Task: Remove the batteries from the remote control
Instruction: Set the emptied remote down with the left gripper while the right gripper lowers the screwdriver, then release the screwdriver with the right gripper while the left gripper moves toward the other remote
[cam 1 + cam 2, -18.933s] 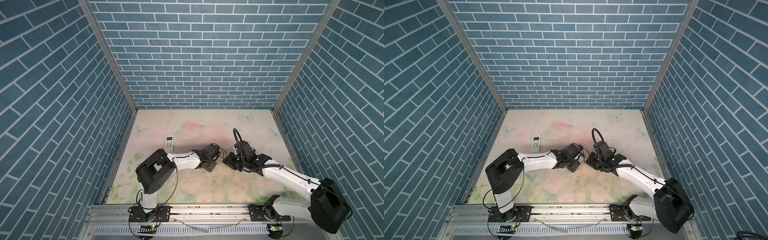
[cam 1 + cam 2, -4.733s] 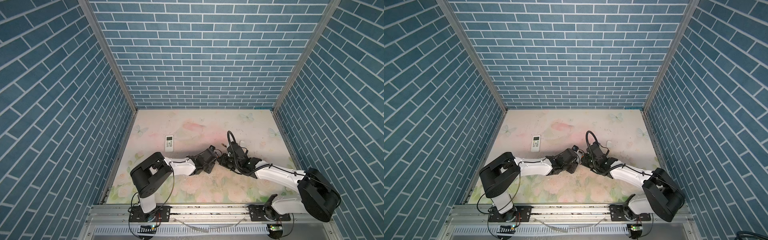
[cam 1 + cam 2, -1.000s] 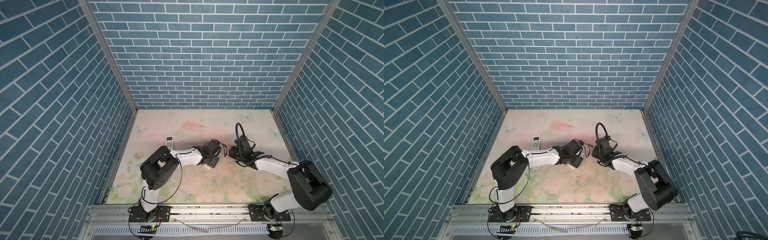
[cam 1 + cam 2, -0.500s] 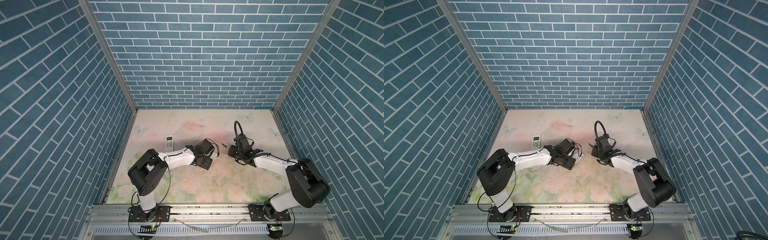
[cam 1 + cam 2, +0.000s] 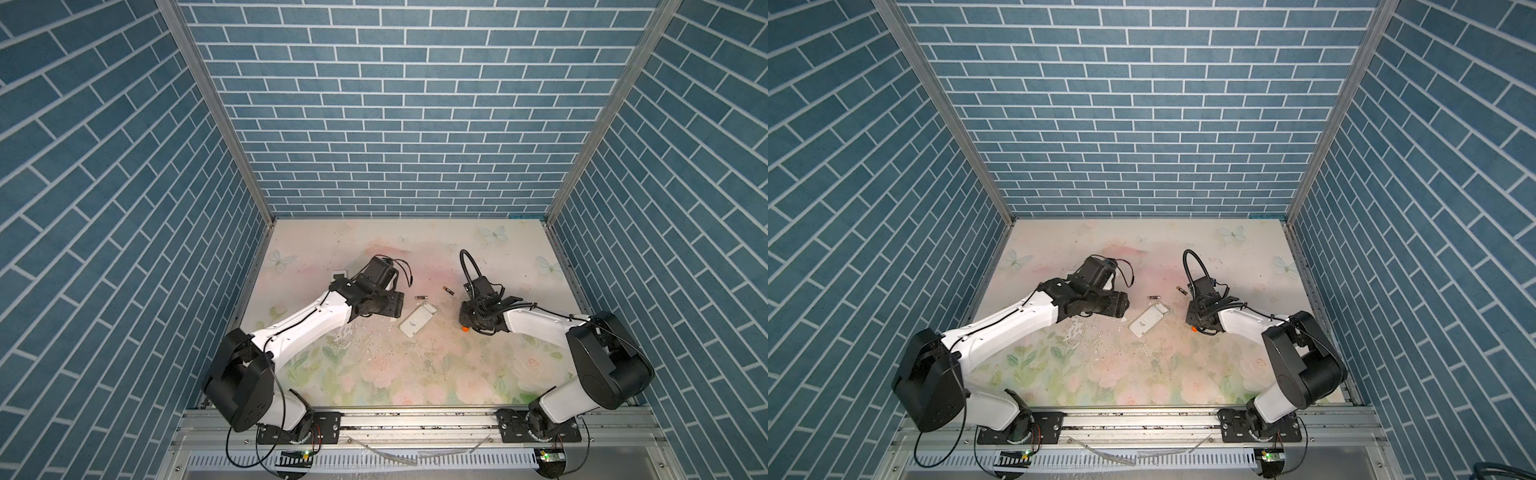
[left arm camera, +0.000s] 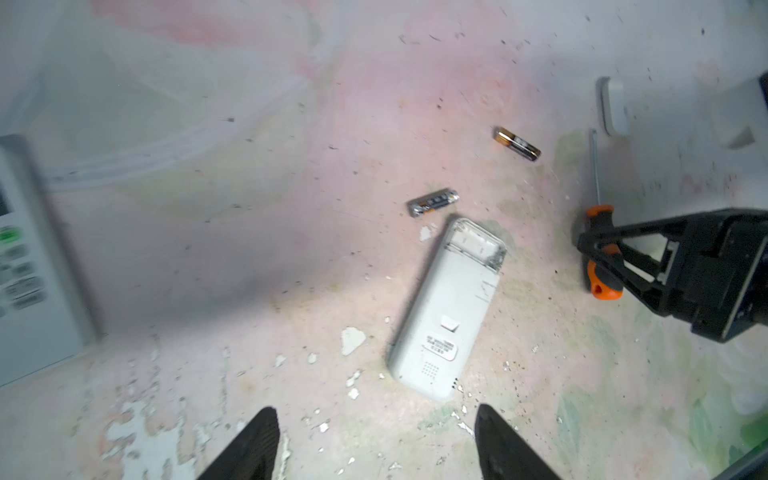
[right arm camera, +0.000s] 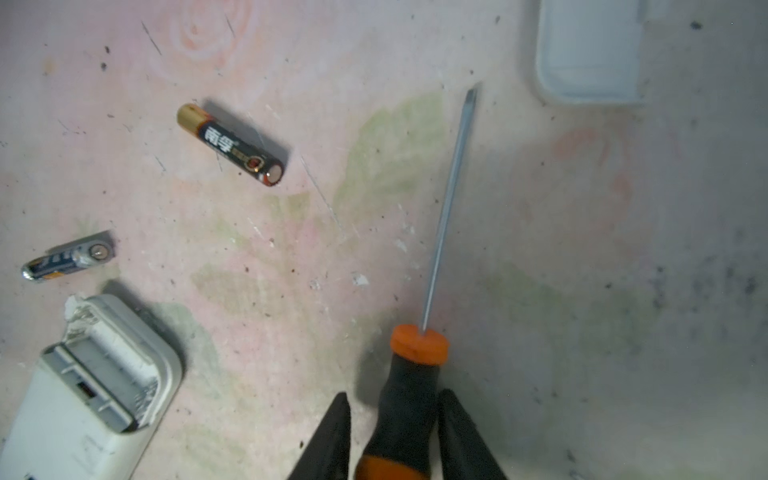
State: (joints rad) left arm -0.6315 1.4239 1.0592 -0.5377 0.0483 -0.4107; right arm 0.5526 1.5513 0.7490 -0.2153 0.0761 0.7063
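At the far left a second remote (image 6: 29, 257) lies buttons up on the floral table (image 5: 374, 374). Beside it my left gripper (image 6: 374, 415) hovers well above the table with its fingers wide apart, holding nothing. Ahead of it, mid-table, the white remote (image 6: 449, 307) lies face down, and its open bay shows only bare plastic. Both visible batteries lie loose on the table. The silver battery (image 6: 432, 203) is just beside the remote's open end, and the black battery (image 6: 517, 144) lies further right, apart from it. Right again, my right gripper (image 7: 393, 395) straddles the screwdriver (image 7: 415, 365) handle with its fingers slightly apart. A gap shows on one side, so it is not clamped. A white cover (image 7: 590, 54) lies near the blade tip.
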